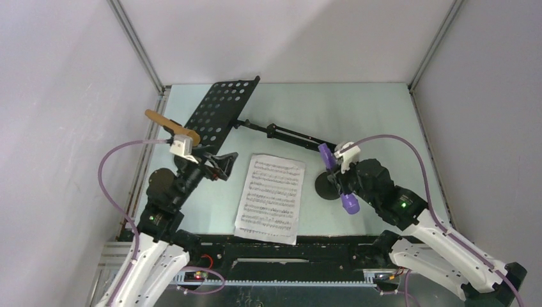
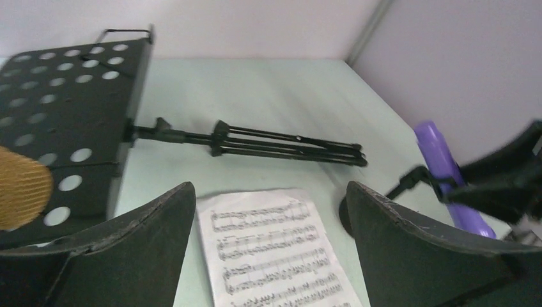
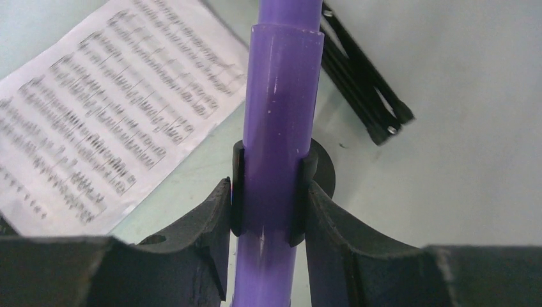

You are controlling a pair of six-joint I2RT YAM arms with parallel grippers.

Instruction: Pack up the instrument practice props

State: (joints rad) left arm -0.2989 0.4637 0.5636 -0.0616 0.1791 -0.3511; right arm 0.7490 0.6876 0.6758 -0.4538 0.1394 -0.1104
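The right gripper (image 3: 268, 192) is clamping the purple mic (image 3: 284, 83) in its holder clip (image 3: 237, 179), long axis running out between the jaws. The left gripper (image 2: 270, 192) is hovering wide open, well apart.

Pages (image 1: 271, 197) in front — rack (image 1: 220, 114) behind, leftward

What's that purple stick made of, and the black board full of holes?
The purple microphone looks like smooth, slightly glossy plastic: light streaks run along its body. The music rack looks like thin sheet metal painted matte black, with evenly punched round holes, though hard plastic is possible.
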